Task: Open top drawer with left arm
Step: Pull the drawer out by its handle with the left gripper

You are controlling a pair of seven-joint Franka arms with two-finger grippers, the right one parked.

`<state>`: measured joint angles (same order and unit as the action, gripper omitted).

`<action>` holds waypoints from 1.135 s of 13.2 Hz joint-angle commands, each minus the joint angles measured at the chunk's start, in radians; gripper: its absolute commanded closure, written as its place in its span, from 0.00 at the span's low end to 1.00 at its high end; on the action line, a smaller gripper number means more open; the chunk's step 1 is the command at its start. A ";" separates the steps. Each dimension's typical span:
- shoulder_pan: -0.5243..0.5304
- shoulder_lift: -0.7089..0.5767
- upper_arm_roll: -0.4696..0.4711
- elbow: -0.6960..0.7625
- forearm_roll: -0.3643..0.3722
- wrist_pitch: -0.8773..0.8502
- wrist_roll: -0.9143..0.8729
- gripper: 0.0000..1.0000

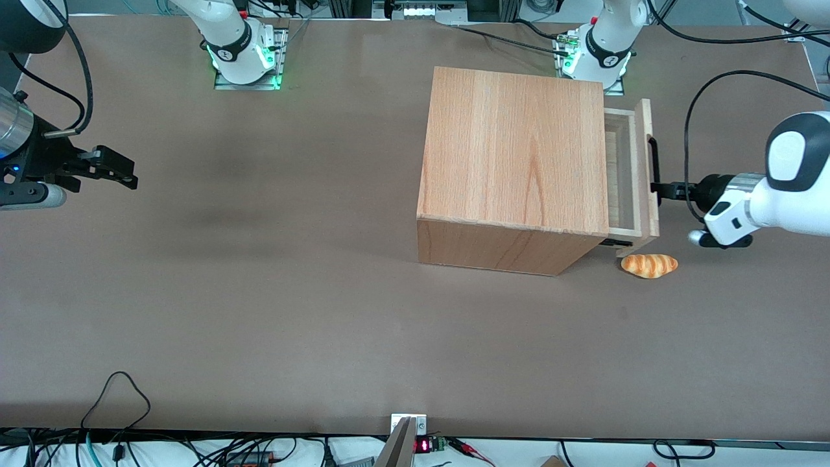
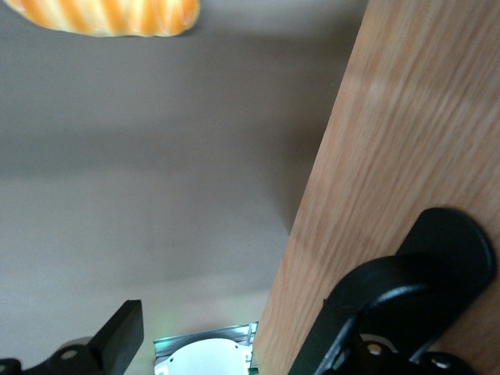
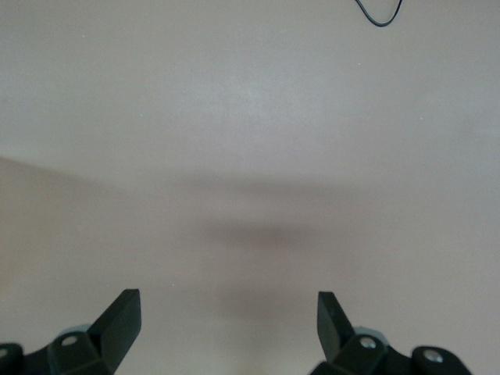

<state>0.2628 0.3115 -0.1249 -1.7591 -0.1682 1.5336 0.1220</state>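
Note:
The top drawer [image 1: 622, 175] stands partly pulled out of the wooden cabinet [image 1: 512, 155], toward the working arm's end of the table. Its wood front panel [image 1: 644, 136] carries a slim black bar handle [image 1: 654, 159]. The left arm [image 1: 778, 194] reaches in level, and its black gripper [image 1: 664, 189] is at the handle's end nearer the front camera. In the left wrist view the gripper [image 2: 232, 308] is open. One finger [image 2: 121, 336] hangs over the bare table; the other finger [image 2: 367, 305] lies against the front panel [image 2: 391, 156] by the handle's black foot [image 2: 453, 242].
A small striped orange bread roll [image 1: 649, 264] [image 2: 109, 16] lies on the table just in front of the drawer's front panel, nearer the front camera than the gripper. The working arm's base [image 1: 600, 48] stands close to the cabinet, farther from the camera.

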 commanded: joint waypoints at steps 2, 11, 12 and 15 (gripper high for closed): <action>0.024 0.050 -0.001 0.044 0.096 0.034 -0.007 0.00; 0.137 0.084 0.007 0.089 0.101 0.033 -0.004 0.00; 0.148 0.095 0.007 0.108 0.102 0.034 -0.002 0.00; 0.165 0.123 0.007 0.141 0.102 0.034 0.024 0.00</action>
<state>0.4210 0.3661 -0.1180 -1.6725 -0.1151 1.5307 0.1414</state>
